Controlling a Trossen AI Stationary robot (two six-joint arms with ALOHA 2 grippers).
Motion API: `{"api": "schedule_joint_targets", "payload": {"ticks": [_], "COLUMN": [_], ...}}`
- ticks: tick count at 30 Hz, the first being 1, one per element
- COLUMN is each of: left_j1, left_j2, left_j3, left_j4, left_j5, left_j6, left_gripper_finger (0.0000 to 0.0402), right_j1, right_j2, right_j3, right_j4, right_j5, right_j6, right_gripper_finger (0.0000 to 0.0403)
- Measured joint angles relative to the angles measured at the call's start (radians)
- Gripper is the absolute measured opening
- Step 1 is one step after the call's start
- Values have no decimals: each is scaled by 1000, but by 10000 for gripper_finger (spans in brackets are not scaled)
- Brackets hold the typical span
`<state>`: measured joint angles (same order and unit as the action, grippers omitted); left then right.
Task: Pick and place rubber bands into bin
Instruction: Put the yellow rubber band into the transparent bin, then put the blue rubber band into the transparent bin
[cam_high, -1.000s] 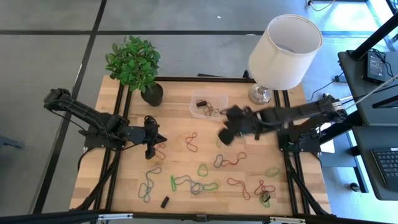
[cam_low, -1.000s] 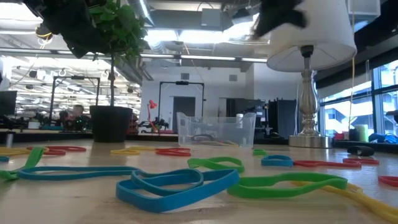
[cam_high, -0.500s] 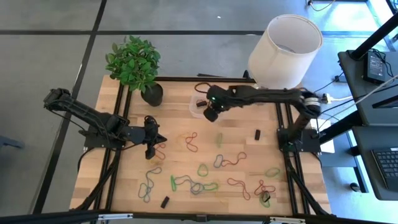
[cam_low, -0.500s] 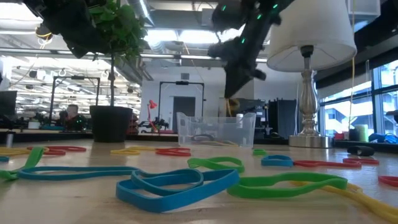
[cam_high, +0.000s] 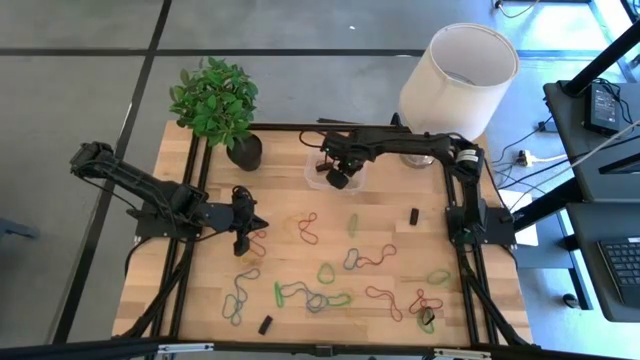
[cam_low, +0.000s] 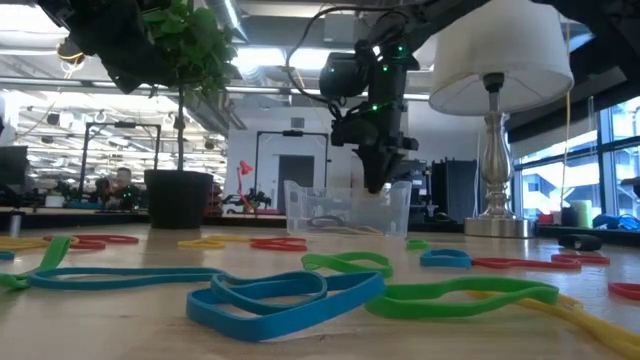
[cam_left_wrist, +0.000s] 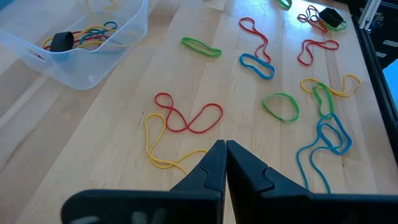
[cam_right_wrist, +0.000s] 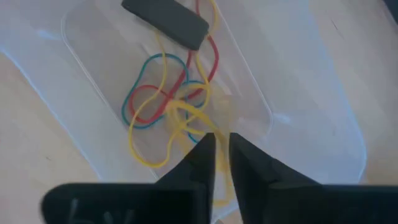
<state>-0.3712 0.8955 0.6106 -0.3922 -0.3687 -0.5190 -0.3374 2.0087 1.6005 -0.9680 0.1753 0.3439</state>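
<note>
Many rubber bands in green, red, yellow and blue lie flat on the wooden table, and some show close up in the low view. The clear bin stands near the far edge and holds a few bands and a black block. My right gripper points down into the bin, opening to let go of a yellow band. My left gripper is shut and hovers over the table's left part, its tips just short of a red band and a yellow band. My right gripper releases a yellow rubber band from between its two fingers; a strand shows in the narrow gap between them. The fingers come from above, pointing down into the bin. The band's loop lies on the bin floor among the other bands.
A black plant pot stands left of the bin and a lamp right of it, both at the far edge. Small black blocks lie on the table and near the near edge.
My right gripper has swung from the table's middle toward the far edge and left, arriving over the bin, then come down until its tips are inside the bin.
</note>
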Motion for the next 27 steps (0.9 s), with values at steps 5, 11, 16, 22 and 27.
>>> {"api": "schedule_joint_targets", "payload": {"ticks": [5, 11, 16, 22, 27], "left_j1": [0, 0, 0, 0, 0], "left_j2": [0, 0, 0, 0, 0], "left_j3": [0, 0, 0, 0, 0], "left_j4": [0, 0, 0, 1, 2], "left_j5": [0, 0, 0, 0, 0], "left_j6": [0, 0, 0, -7, -18], "left_gripper_finger": [8, 8, 7, 8, 7], "right_j1": [0, 11, 84, 202, 365], "right_j2": [0, -26, -126, -361, -608], "right_j3": [0, -1, -29, -291, -556], "right_j4": [-7, -26, 12, 188, 417], "right_j5": [1, 2, 14, 3, -10], "right_j6": [30, 74, 114, 238, 367], "right_gripper_finger": [88, 89, 29, 5, 3]}}
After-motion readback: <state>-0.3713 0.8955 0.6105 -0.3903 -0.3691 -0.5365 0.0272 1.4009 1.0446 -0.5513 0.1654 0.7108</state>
